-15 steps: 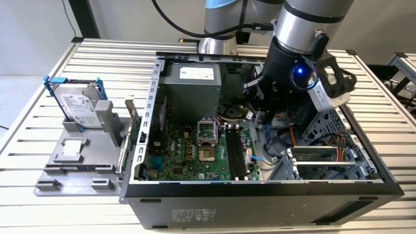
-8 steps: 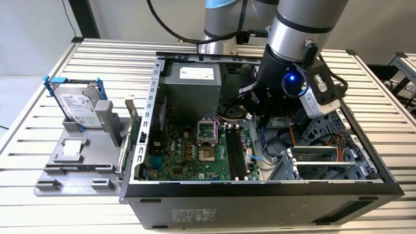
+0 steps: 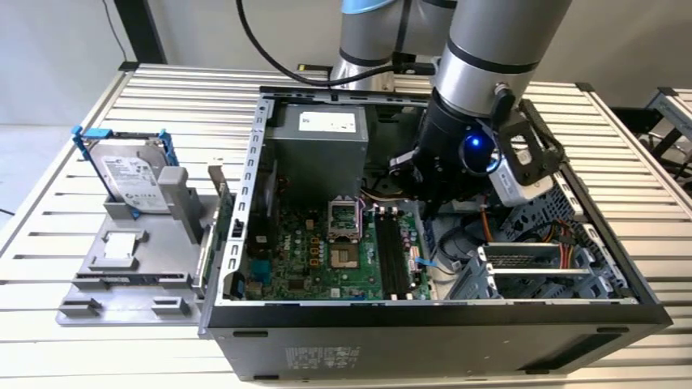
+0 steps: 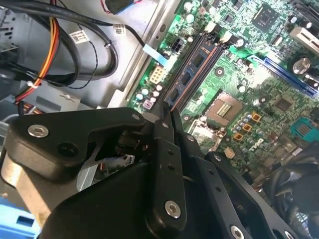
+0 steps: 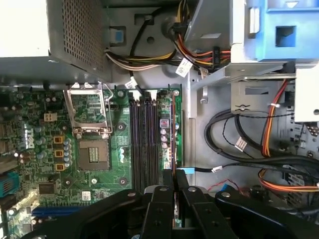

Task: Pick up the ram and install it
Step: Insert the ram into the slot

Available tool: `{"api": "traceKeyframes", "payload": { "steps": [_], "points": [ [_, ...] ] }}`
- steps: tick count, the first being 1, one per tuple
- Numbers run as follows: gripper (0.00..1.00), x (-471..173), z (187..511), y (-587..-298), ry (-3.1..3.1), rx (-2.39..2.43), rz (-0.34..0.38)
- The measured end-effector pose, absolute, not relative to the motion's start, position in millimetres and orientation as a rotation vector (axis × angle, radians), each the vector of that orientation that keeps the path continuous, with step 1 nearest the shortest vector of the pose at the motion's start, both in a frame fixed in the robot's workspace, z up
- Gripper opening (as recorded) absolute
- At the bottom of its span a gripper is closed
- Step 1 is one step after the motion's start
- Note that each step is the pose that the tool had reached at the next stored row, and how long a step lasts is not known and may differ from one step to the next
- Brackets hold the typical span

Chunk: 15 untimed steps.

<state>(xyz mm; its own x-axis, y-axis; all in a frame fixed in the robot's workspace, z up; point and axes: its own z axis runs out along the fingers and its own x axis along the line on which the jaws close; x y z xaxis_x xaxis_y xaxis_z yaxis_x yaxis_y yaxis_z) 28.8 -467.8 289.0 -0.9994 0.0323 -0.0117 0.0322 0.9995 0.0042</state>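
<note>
Claw (image 5: 174, 174), fingers drawn shut, hangs over the near end of the motherboard slots (image 5: 144, 139). The ram (image 4: 195, 63) appears held between its tips, above the slots; seating looks still to come, calling for straight, even pressure.

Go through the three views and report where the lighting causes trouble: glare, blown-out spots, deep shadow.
Exterior view: the case is dark beneath the arm, and a blue light glows at the wrist. First wrist view: the power supply is blown out white, while the gripper is nearly black. Second wrist view: glare washes over the motherboard, and the gripper is dark.
</note>
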Motion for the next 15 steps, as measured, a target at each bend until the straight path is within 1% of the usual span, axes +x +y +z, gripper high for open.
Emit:
{"api": "traceKeyframes", "payload": {
  "steps": [15],
  "points": [
    [0.00,27.1,261.6,-467.0,3.130,0.038,0.006]
  ]
}}
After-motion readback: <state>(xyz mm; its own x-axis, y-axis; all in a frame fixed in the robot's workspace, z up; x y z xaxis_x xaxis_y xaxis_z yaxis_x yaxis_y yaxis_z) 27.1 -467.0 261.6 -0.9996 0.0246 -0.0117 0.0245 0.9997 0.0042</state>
